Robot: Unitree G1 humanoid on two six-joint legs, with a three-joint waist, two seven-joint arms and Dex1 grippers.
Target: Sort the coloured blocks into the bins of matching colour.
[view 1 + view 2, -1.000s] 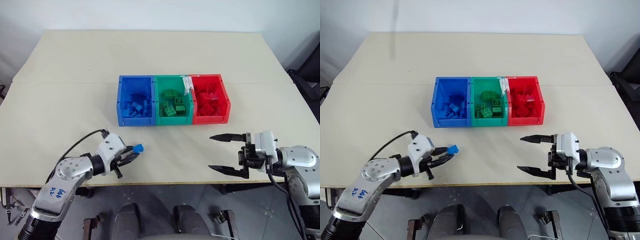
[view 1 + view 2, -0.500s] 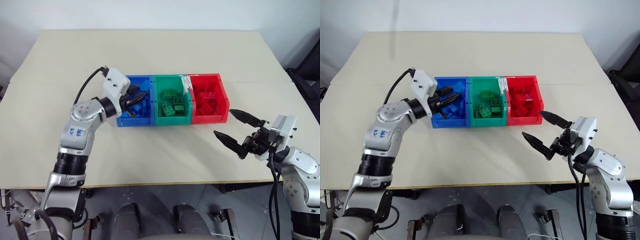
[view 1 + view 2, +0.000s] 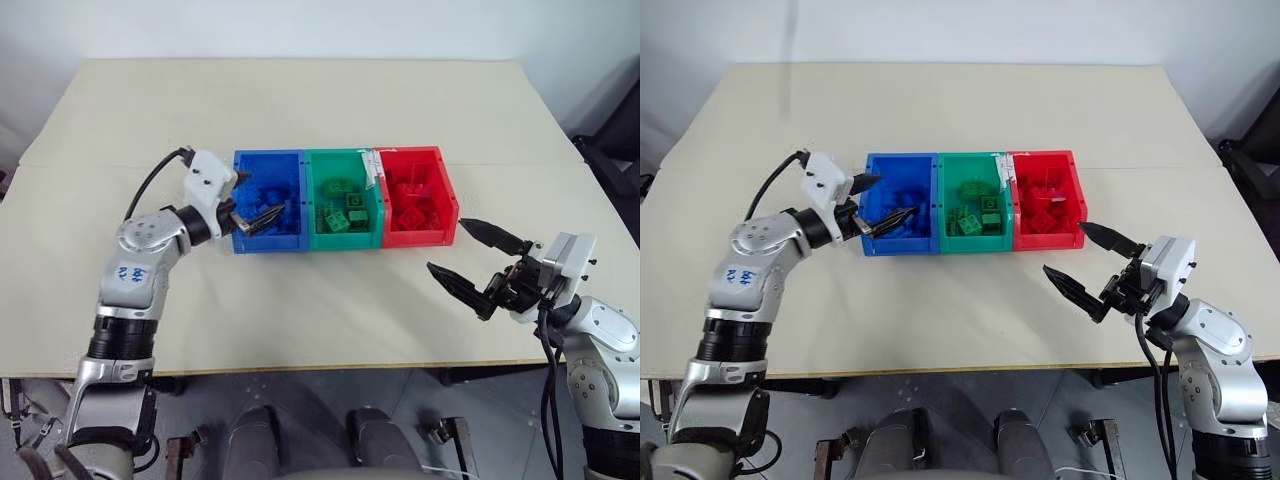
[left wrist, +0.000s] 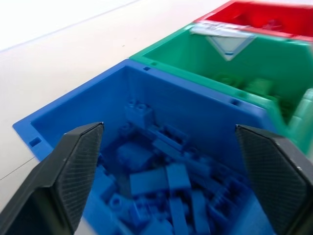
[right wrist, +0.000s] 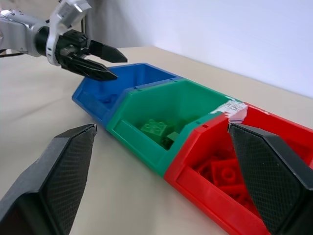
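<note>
— Head view, what do I have?
— Left end effector [image 3: 262, 211] spread, empty, over the blue bin [image 3: 268, 200] at centre; right end effector [image 3: 470, 257] spread, empty, lower right.
— Left wrist?
— Blue blocks [image 4: 166, 183] piled inside.

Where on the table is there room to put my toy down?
Lots of bare table behind the bins, and a wide strip in front of them between the two arms. It is crowded at the blue bin, where the left pincer hangs open, and by the right pincer.

Bright, even, soft light overhead; faint shadows on the worktop [image 3: 330, 110]. Left wrist view blurs toward three o'clock.
</note>
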